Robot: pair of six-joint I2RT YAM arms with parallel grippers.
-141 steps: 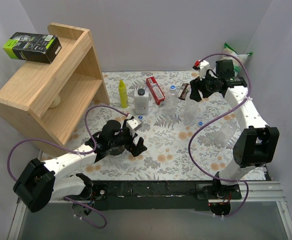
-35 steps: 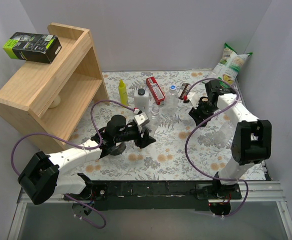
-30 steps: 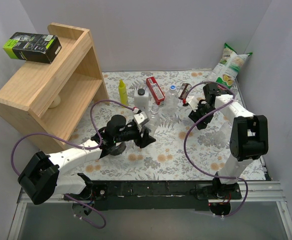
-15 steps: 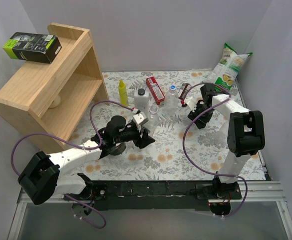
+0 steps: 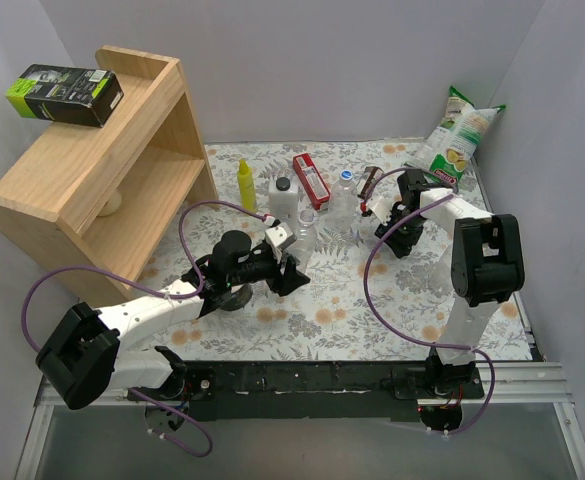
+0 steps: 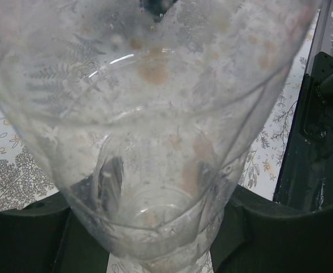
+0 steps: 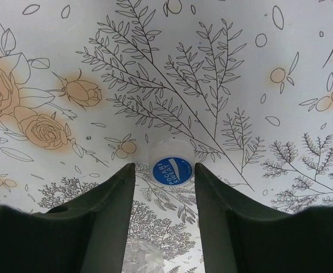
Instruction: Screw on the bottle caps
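Note:
My left gripper (image 5: 286, 268) is shut on a clear, uncapped bottle (image 5: 303, 230), which it holds tilted above the cloth. In the left wrist view the bottle (image 6: 155, 114) fills the frame between the dark fingers (image 6: 280, 239). My right gripper (image 5: 390, 236) points down at the table. Its open jaws (image 7: 165, 170) straddle a blue-topped bottle cap (image 7: 172, 169) lying on the cloth, with a small gap on the left side. A capped clear bottle (image 5: 344, 196) stands at the back. Another clear bottle (image 5: 444, 264) is at the right.
A wooden shelf (image 5: 102, 170) with a black box (image 5: 64, 93) on top fills the left. A yellow bottle (image 5: 246, 187), a white black-capped bottle (image 5: 283, 200), a red box (image 5: 311, 181) and a brown bar (image 5: 370, 182) line the back. A snack bag (image 5: 455, 130) leans in the right corner.
The right gripper has come down to the cloth, and its jaws have narrowed round the cap. The left arm has closed its gripper on the bottle and risen a little.

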